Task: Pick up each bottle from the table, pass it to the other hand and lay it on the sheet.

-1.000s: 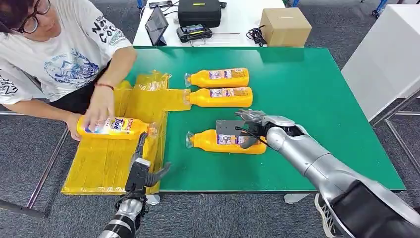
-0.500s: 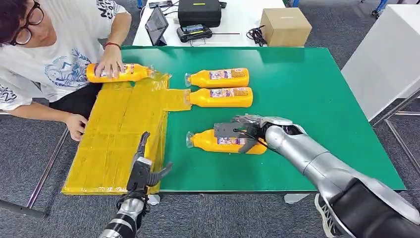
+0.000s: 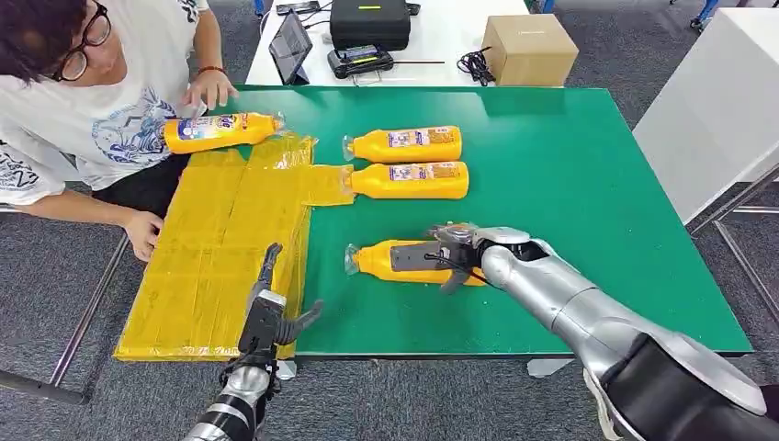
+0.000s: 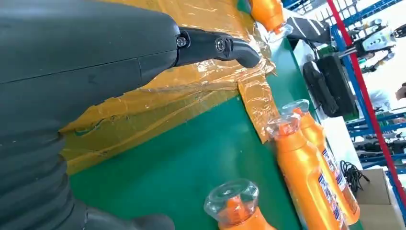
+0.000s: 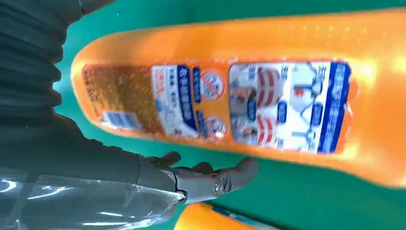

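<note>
The right hand [image 3: 452,254] lies over the nearest orange plastic bottle [image 3: 386,261] on the green counter [image 3: 570,175], grip unclear. At eight o'clock, the left hand [image 3: 272,312] is spread, empty.

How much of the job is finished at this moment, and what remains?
No bottle lies on the yellow sheet; one bottle lies at its far edge beside the person's hand. The right hand is over the nearest bottle, which lies on the table, not yet lifted. The left hand is empty. Two more bottles wait.
</note>
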Controlling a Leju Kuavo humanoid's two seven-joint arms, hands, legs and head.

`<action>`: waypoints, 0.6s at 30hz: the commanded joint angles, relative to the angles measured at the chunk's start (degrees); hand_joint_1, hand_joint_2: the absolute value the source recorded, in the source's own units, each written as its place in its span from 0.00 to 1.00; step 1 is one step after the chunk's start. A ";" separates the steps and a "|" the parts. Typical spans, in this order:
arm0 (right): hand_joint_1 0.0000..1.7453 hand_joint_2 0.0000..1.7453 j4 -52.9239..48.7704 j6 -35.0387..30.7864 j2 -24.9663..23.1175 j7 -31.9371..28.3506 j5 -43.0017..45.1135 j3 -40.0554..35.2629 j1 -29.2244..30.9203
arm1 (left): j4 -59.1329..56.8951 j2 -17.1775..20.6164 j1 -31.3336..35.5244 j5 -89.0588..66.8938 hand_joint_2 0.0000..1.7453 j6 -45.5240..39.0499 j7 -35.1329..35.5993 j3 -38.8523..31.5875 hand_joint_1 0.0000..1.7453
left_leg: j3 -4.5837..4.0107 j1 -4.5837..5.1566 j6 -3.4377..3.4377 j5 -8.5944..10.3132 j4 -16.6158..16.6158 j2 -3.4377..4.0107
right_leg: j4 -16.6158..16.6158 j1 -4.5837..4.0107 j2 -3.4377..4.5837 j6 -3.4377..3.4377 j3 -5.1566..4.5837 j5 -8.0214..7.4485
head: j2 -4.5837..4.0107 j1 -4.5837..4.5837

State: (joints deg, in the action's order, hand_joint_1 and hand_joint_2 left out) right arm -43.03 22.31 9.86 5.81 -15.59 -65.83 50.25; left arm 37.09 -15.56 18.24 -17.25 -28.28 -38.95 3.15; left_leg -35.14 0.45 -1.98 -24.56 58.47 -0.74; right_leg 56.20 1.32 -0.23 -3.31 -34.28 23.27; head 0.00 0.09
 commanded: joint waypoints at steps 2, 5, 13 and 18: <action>0.00 1.00 8.07 -1.90 -4.34 -0.97 -2.38 -4.71 -0.54 | -3.92 0.15 2.37 -0.07 1.00 -0.18 -1.01 0.70 0.00 | 0.15 -0.06 0.10 -0.05 -0.03 0.06 | -0.06 -0.07 0.04 0.12 0.16 0.02 | 0.00 0.02; 0.00 1.00 9.41 -1.97 -5.23 -1.32 -3.44 -4.57 -0.62 | -3.91 0.13 2.39 -0.02 1.00 -0.12 -0.94 0.62 0.00 | 0.15 -0.08 0.12 -0.06 -0.01 0.08 | -0.04 -0.09 0.03 0.15 0.15 0.04 | 0.00 0.02; 0.00 1.00 10.91 -2.52 -5.84 -1.15 -5.96 -4.02 -0.36 | -3.56 0.31 2.13 -0.02 1.00 -0.44 -0.90 0.28 0.00 | 0.19 -0.08 0.12 -0.07 -0.01 0.07 | -0.03 -0.09 0.01 0.15 0.19 0.05 | 0.00 0.02; 1.00 1.00 11.18 -3.71 -6.04 -1.43 -6.94 -3.41 -0.43 | -3.05 0.38 1.87 0.24 1.00 -0.44 -1.05 -0.06 0.00 | 0.23 -0.10 0.15 -0.10 0.01 0.13 | -0.03 -0.11 0.06 0.18 0.22 0.06 | 0.00 0.02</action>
State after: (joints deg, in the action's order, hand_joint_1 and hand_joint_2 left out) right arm -36.26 19.52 5.16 4.59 -21.55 -67.71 48.29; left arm 36.65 -15.89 18.35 -17.38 -28.83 -38.95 3.17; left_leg -35.12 0.45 -1.98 -24.56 58.47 -0.71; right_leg 56.20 1.32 -0.22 -3.31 -34.27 23.27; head 0.00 0.11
